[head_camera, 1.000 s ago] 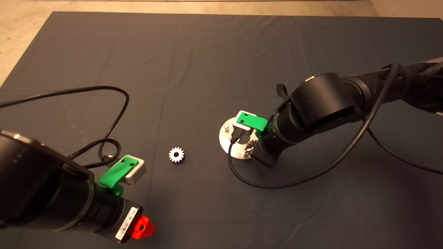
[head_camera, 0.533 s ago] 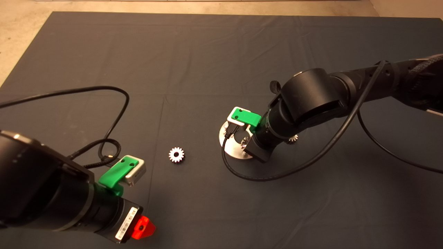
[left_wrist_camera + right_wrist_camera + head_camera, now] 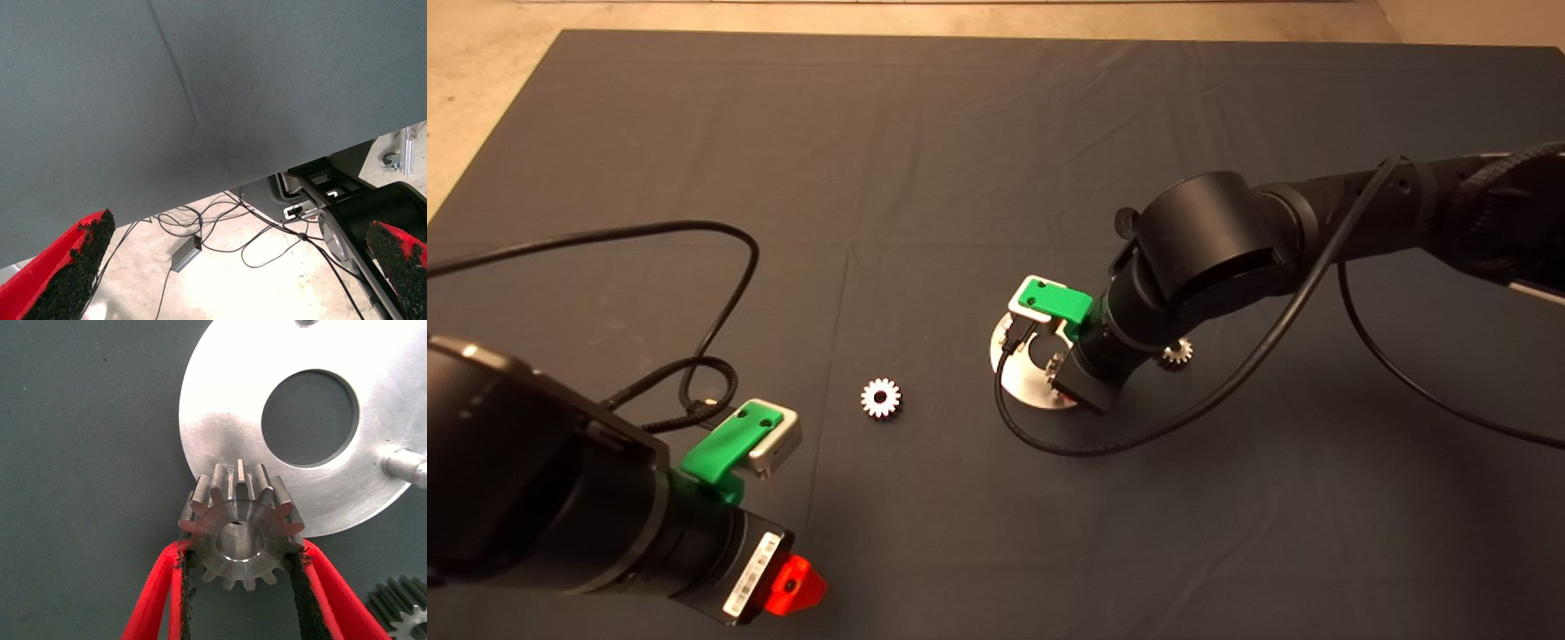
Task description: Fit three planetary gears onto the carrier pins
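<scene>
Right gripper [image 3: 241, 563]: red fingers pinched on a small silver toothed spur gear [image 3: 238, 532], held at the near rim of the flat silver disc [image 3: 220, 420]. Its bore needs to be centred over an upright silver pin [image 3: 405, 464] before lowering. Left gripper [image 3: 787, 587] idle, fingers spread, well away from the disc.

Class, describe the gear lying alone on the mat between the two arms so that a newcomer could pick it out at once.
Start at the round silver disc near the middle of the dark mat, under the right gripper. Look toward the parked left gripper: a small bright toothed gear lies flat there. Unlike the gear in the right gripper, nothing holds it and it sits far from the disc.
</scene>
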